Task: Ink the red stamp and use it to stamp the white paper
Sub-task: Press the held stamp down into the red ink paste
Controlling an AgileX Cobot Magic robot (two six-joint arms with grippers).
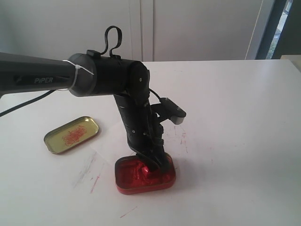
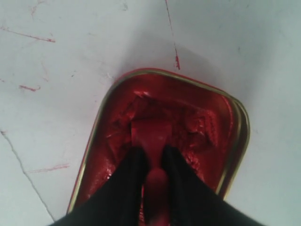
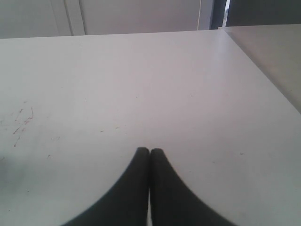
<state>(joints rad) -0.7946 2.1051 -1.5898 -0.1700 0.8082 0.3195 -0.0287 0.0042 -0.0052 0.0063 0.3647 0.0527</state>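
Observation:
My left gripper (image 1: 157, 165) points down into the tin of red ink paste (image 1: 136, 188), shut on the red stamp. In the left wrist view the black fingertips (image 2: 136, 157) clamp the stamp's knobbed handle, and the red stamp (image 2: 151, 134) has its flat base down in the lumpy paste inside the tin (image 2: 237, 136). The white paper (image 1: 104, 149) is a faint thin sheet lying just left of the tin, partly behind it. My right gripper (image 3: 149, 151) is shut on nothing above bare white tabletop and is out of sight in the exterior view.
A shallow gold lid (image 1: 71, 134) with red smears lies to the left of the paper. Red scratch marks (image 1: 183, 137) dot the white tabletop around the tin. The table's far edge (image 3: 141, 34) runs along a pale wall.

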